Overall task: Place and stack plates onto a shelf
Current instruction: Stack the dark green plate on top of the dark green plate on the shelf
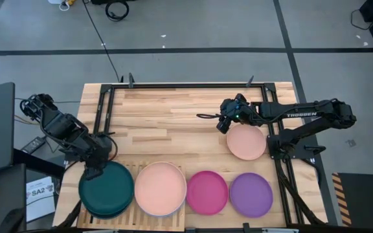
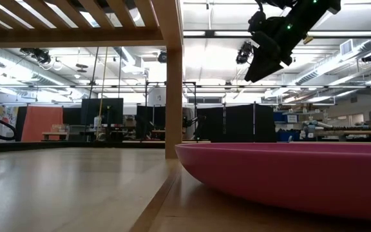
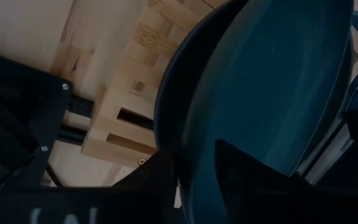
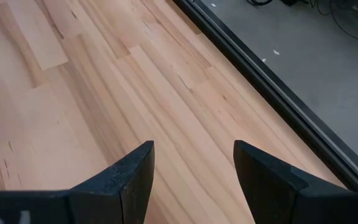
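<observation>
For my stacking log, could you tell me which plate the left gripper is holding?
The teal plate, on the shelf; the left gripper pinches its rim.
</observation>
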